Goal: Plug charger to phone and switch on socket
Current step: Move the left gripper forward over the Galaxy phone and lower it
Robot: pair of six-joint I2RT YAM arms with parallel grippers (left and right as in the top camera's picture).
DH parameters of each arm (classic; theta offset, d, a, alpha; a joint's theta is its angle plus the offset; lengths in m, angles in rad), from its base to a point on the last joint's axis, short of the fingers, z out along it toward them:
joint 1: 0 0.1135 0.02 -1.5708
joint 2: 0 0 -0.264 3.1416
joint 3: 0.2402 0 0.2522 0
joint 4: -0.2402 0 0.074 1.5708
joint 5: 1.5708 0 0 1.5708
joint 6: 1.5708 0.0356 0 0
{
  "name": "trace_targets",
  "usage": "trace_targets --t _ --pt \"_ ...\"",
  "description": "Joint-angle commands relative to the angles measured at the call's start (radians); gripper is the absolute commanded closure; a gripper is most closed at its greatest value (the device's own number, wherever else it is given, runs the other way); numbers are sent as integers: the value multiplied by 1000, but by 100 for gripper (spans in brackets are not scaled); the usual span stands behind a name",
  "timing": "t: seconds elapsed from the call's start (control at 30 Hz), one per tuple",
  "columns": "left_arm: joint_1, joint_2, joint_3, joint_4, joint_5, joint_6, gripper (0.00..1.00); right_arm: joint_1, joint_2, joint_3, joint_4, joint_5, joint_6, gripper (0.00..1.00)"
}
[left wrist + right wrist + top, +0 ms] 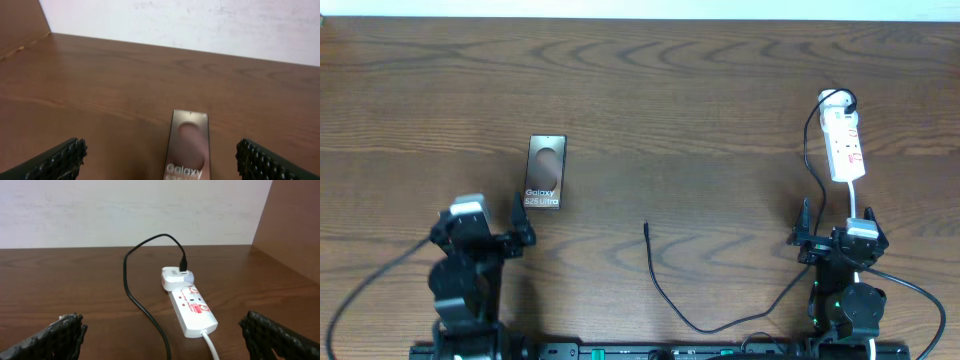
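Trouble could come from the charger (646, 228): its thin plug tip lies loose mid-table, so an off-centre pinch may skid it away or tilt it against the port of the phone (546, 172). Left gripper (159, 155) hangs spread wide, phone just ahead between its fingers. Right gripper (162, 325), spread too, faces the socket (845, 148), with the plug tip well apart from both.
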Motion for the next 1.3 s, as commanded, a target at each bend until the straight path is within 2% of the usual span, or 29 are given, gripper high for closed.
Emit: trace_targets --t 0.0,0.13,0.4,0.6,0.93,1.27 --pt "-4 177 159 0 36 14 2 18 -5 -1 -4 8 -8 1" --pt "-4 381 336 -60 80 14 2 18 -5 -1 -4 8 -8 1" --pt "-4 838 794 -433 117 14 2 18 -5 -1 -4 8 -8 1" --pt "-4 1083 1014 -638 114 50 2 18 -5 -1 -4 8 -8 1" --pt "-4 1249 1030 -651 113 51 2 18 -5 -1 -4 8 -8 1" --pt "-4 1270 1028 -661 117 48 2 18 -5 -1 -4 8 -8 1"
